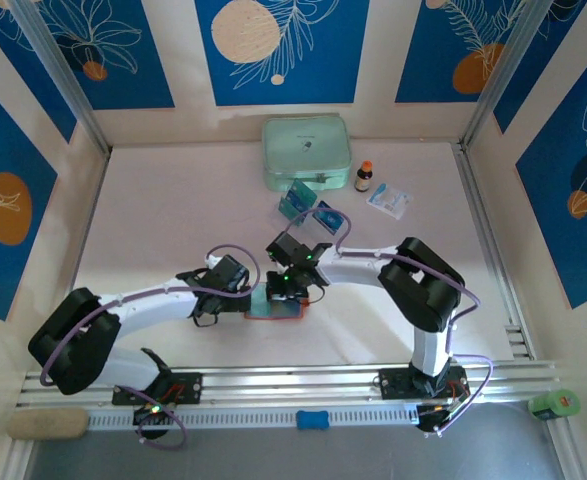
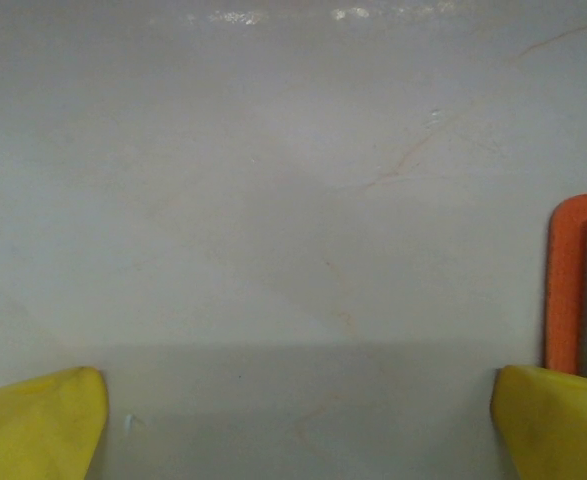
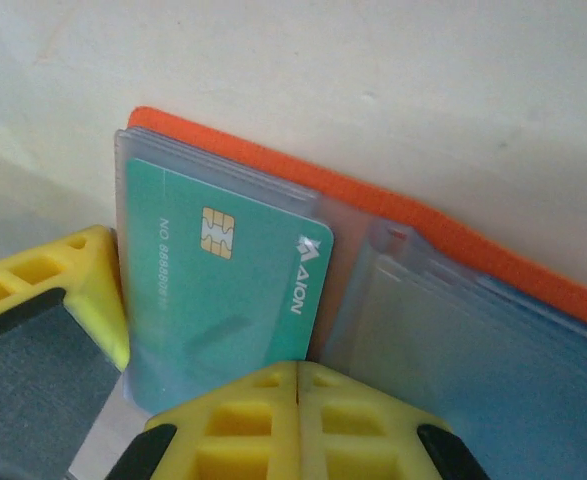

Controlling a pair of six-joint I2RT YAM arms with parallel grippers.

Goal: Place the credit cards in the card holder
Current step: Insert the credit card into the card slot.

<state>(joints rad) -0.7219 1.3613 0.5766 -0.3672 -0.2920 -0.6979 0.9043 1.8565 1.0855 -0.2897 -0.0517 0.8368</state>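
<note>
1. The card holder (image 3: 413, 222) lies open on the pale table (image 1: 163, 220), near the front edge and between the two arms. Its orange-red rim frames clear sleeves over a grey-blue lining.
2. One teal-green credit card (image 3: 223, 300) sits in the left-hand stack of clear sleeves. Its gold chip and the white word "AION" read through the plastic. I cannot tell whether it is pushed fully home.
3. The right half of the holder shows layered clear sleeves, hazy against the lining.
4. The right gripper (image 3: 298, 400) is clenched, its yellow fingertips pressed flat together with nothing visible between them. The tips stand at the near edge of the sleeve that holds the card.
5. The left gripper (image 2: 293, 430) is released and spread wide, low over bare table. Its right fingertip (image 2: 553, 425) is just beside the holder's orange edge.
6. Farther back, two more credit cards (image 1: 298, 203) stand tilted just in front of a mint-green zip case (image 1: 306, 152). They are well apart from the holder, and what props them up is too small to make out.
7. To the right of the case stand a small brown bottle (image 1: 364, 177) with an orange cap and, near it, a white-and-blue sachet (image 1: 388, 200) lying flat.
</note>
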